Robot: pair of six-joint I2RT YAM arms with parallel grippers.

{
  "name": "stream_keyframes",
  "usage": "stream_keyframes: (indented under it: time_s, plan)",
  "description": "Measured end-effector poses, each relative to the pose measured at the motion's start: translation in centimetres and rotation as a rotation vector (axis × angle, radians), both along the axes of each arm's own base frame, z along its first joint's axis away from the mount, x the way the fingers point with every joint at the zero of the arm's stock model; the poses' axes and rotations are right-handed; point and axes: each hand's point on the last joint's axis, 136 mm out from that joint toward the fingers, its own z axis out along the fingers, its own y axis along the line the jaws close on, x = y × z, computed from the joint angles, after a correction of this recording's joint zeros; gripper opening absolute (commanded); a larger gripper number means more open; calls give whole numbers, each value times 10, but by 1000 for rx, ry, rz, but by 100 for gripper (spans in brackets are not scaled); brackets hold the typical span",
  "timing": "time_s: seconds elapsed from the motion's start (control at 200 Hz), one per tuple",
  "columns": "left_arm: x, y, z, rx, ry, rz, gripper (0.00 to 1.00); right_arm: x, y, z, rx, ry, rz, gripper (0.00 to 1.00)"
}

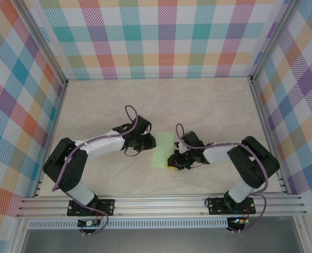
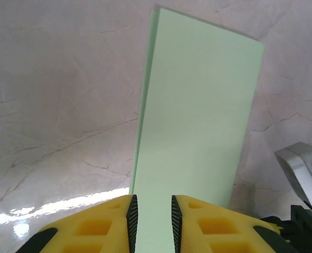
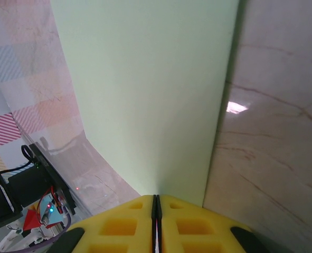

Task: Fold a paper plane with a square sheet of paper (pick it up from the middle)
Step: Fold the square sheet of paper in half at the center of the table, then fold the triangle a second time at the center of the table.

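L gripper & R gripper meet mid-table, one on each side of the paper, with both arms reaching in from the near rail.

Table: pale marbled top, plaid walls round 3 sides.

On it, between the 2 grippers, is the square sheet of paper. It's pale green and shows as a narrow rectangle. It's prob. doubled over, since the left wrist view has a 2nd layer peeking out along one long edge of the sheet. No point, no dart shape, so I'd judge the folding is at an early stage.

Key relation: from above, the long axis runs near-to-far, w/ the far end leaning a bit to the robot's right. The sheet lies right of the L gripper and left of the R gripper. L is at the left long edge, R at the near-right corner, and both are right up against it.

Jaws:
- R gripper: fingers pressed together, hairline seam only. The sheet runs out from under the fingertips, so it looks pressed down on the paper's end.
- L gripper: fingers stand apart w/ a narrow gap and green paper shows in it. That's too wide to pinch thin paper, so I read it as released.

Neither has a hold, R only presses on the sheet, so the next fold prob. hinges there. L would need to close again or press along the long edge. Risk is the sheet buckling or slewing round the single pressing point
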Motion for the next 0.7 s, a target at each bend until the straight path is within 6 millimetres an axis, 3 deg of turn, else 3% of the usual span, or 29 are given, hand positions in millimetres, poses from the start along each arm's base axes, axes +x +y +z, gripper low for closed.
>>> stream_keyframes:
  time_s: [0.23,0.465,0.705]
  plan:
    - [-2,0,3,-36,11,19,41,9,-14,14,-81,-65,-45,28]
    - [-1,1,-1,-113,49,48,48,59,-24,40,-123,-157,-147,29]
    - [1,-2,-3,-158,69,48,50,77,-15,29,-163,-127,-147,30]
